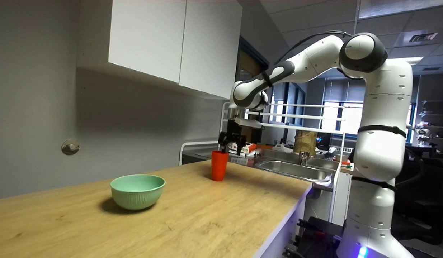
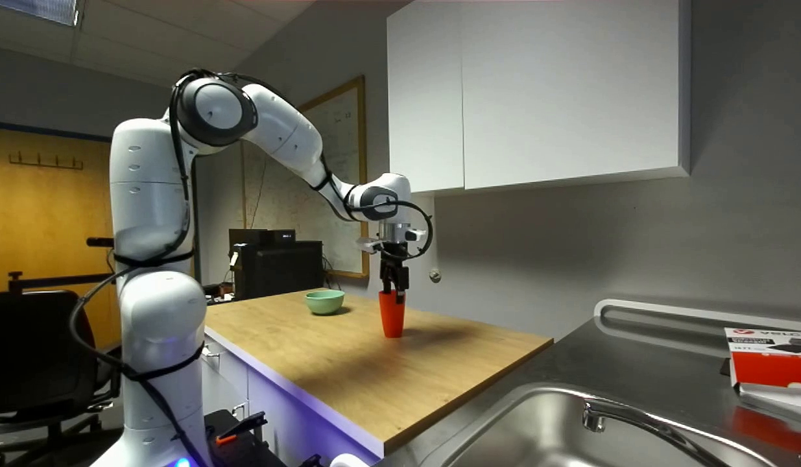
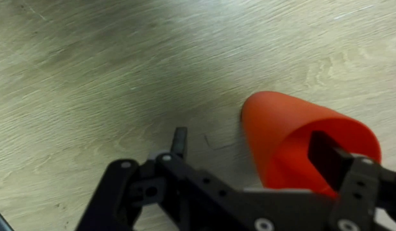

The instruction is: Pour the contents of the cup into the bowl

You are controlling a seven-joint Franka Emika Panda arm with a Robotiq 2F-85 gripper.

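– In an exterior view, the cup [image 1: 218,167] stands at the tips of the gripper [image 1: 231,149]?
– Yes, upright. In an exterior view, the bowl [image 2: 325,306] is well apart from the jaws.
– And wrist view?
– Jaws wide: one finger [image 3: 328,159] at the cup's mouth, one outside.

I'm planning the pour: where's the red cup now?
In both exterior views, the red cup stands on the wooden counter, right of the green bowl; in the wrist view it is right of centre, a gripper finger at its mouth.
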